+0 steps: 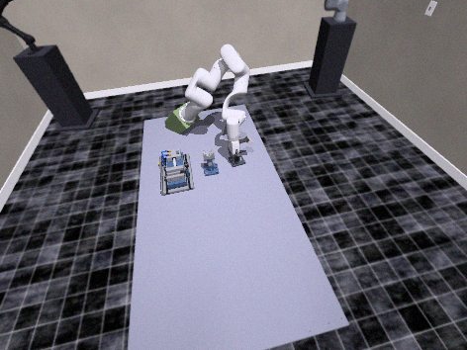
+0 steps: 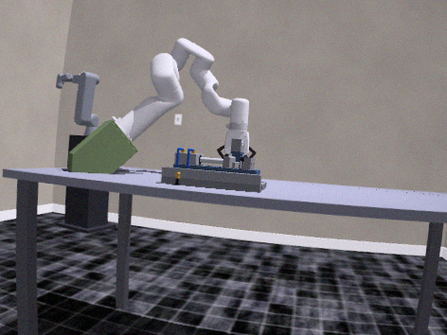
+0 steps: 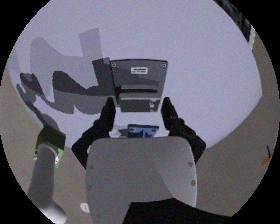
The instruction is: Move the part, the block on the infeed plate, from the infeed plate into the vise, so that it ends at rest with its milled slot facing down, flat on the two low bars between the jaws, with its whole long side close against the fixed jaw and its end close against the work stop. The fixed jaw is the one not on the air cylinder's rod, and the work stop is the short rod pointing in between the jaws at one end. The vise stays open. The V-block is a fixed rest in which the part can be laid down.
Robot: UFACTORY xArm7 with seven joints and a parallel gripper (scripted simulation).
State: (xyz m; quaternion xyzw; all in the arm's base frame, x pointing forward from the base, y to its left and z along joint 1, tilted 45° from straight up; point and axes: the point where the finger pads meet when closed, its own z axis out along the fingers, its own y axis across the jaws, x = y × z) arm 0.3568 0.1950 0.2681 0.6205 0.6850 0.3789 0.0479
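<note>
My gripper [image 1: 236, 158] is open and empty, pointing straight down over the infeed plate at the table's far right. In the wrist view the two dark fingers of my gripper [image 3: 139, 115] stand on either side of the grey part [image 3: 138, 98], which lies on the infeed plate [image 3: 139, 71] with a dark slot showing on top. The fingers are low around the part and apart from it. The vise [image 1: 175, 172] with its blue-topped air cylinder stands to the left; it also shows in the side view [image 2: 210, 173], with my gripper [image 2: 235, 158] behind it.
The blue V-block [image 1: 210, 164] stands between the vise and the infeed plate. The arm's green base [image 1: 181, 118] sits at the table's far edge. Dark pedestals stand on the floor behind the table.
</note>
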